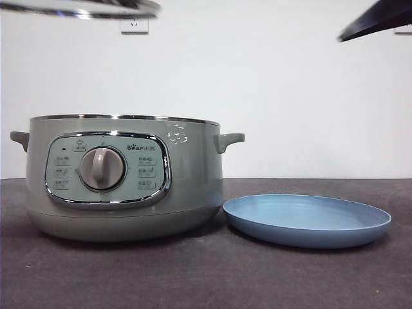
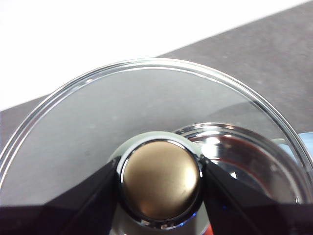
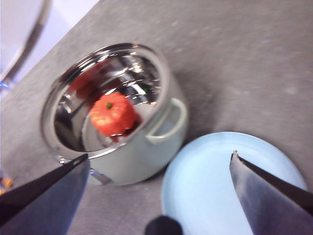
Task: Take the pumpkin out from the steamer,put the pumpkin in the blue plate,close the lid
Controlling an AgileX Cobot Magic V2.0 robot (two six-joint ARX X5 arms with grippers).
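The sage-green steamer (image 1: 122,177) stands open at the left of the table. The orange-red pumpkin (image 3: 113,115) sits inside its shiny pot (image 3: 105,98); it is hidden in the front view. My left gripper (image 2: 160,183) is shut on the lid's knob (image 2: 160,182) and holds the glass lid (image 1: 84,9) high above the steamer, its rim at the top left of the front view. The blue plate (image 1: 308,219) lies empty just right of the steamer, also in the right wrist view (image 3: 215,181). My right gripper (image 3: 159,161) is open, high above steamer and plate; its tip (image 1: 376,19) shows top right.
The dark grey table (image 1: 206,277) runs to a white wall behind. A wall socket (image 1: 134,26) shows behind the lid's rim.
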